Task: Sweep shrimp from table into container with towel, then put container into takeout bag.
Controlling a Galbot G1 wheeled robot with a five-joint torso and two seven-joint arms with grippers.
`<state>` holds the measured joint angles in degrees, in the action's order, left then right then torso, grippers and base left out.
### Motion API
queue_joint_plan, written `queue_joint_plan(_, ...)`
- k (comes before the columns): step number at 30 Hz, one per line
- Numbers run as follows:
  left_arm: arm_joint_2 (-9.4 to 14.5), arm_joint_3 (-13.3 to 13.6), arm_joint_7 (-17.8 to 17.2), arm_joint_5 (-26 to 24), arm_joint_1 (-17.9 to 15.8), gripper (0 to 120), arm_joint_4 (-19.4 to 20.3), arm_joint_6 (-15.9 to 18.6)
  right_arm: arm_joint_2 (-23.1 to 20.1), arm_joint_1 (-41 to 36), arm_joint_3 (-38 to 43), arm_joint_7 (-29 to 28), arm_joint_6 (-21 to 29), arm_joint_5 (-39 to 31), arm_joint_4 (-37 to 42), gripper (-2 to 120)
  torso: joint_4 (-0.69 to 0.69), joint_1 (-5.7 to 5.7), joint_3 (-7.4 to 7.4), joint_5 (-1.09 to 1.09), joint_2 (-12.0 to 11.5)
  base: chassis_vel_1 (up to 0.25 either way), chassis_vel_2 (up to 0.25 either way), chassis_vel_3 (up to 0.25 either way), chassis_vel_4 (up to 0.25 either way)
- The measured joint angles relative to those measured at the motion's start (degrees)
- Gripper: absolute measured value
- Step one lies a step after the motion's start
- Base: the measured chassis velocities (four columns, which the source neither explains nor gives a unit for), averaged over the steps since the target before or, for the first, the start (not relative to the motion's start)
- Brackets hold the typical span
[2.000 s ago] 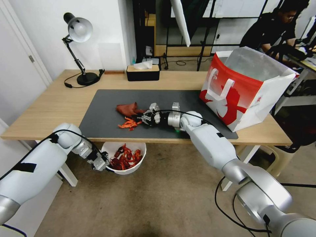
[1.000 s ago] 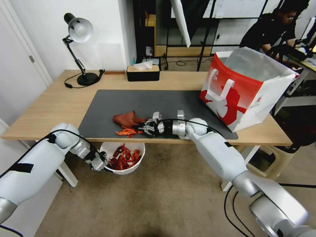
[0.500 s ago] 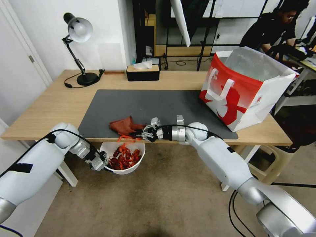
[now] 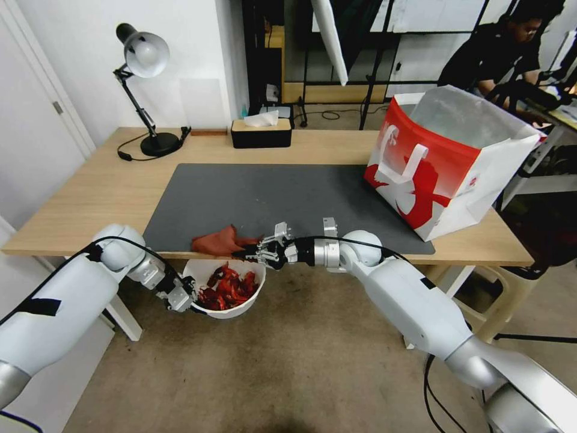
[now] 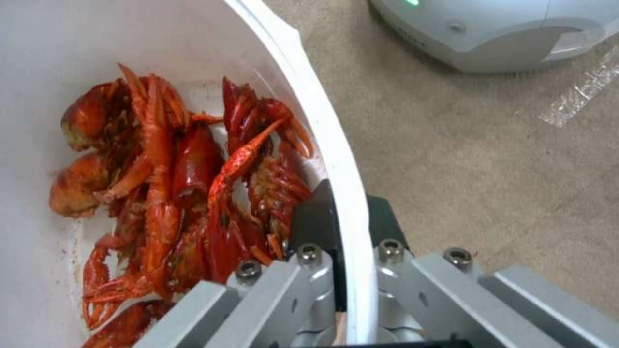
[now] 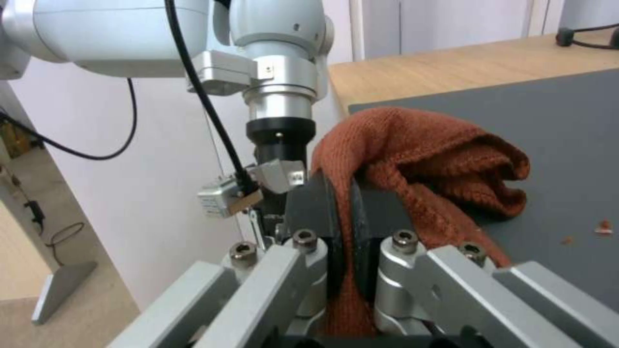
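The round white container (image 4: pixel 240 304) hangs below the table's (image 4: pixel 96 198) front edge, with red-orange shrimp (image 4: pixel 227 287) piled inside. My left gripper (image 4: pixel 183 297) is shut on its rim; in the left wrist view the rim (image 5: pixel 348 203) runs between the fingers (image 5: pixel 316 227) beside the shrimp (image 5: pixel 187 193). My right gripper (image 4: pixel 259 251) is shut on the reddish-brown towel (image 4: pixel 217 242), which lies at the front edge of the dark mat, right above the container. In the right wrist view the towel (image 6: pixel 419 159) is pinched between the pads (image 6: pixel 316 217). The red-and-white takeout bag (image 4: pixel 448 162) stands open at the table's right end.
A black desk lamp (image 4: pixel 144 90) and a black tissue box (image 4: pixel 261 131) stand along the table's far edge. The dark grey mat (image 4: pixel 270 192) covers the table's middle; small crumbs (image 6: pixel 603 226) lie on it. Bare floor lies below the container.
My right gripper dragged the towel toward the table's front edge, pushing the last shrimp off the mat and into the container. My left gripper kept holding the container in place.
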<state>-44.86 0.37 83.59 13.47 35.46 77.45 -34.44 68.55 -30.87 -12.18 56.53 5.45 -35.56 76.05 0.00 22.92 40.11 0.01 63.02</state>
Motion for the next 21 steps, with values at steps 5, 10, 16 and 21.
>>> queue_joint_plan(5,0.1,0.0,0.0,0.0,0.0,0,0.2,0.1,-0.3,-0.5,0.1,-0.1,0.3,-0.4,1.1,2,-0.01,0.00,0.00,0.00,0.0,0.000,0.000,0.000,0.000)
queue_joint_plan(10,0.3,0.0,0.0,0.0,0.1,0,0.3,0.1,-0.8,-0.6,0.2,-0.3,0.6,-1.0,2.3,2,0.00,0.00,-0.01,0.00,0.0,0.000,0.000,0.000,0.000)
queue_joint_plan(16,0.4,-0.1,0.0,0.0,0.1,0,0.3,0.1,-1.1,-0.7,0.5,-1.0,0.7,-1.7,3.4,2,0.00,0.00,-0.01,0.00,0.0,0.000,0.000,0.000,0.000)
queue_joint_plan(21,0.4,-0.1,0.0,0.0,0.1,0,0.3,0.2,-0.9,-0.6,1.7,-1.8,1.2,-3.2,4.2,2,0.00,0.00,-0.01,0.00,0.0,0.000,0.000,0.000,0.000)
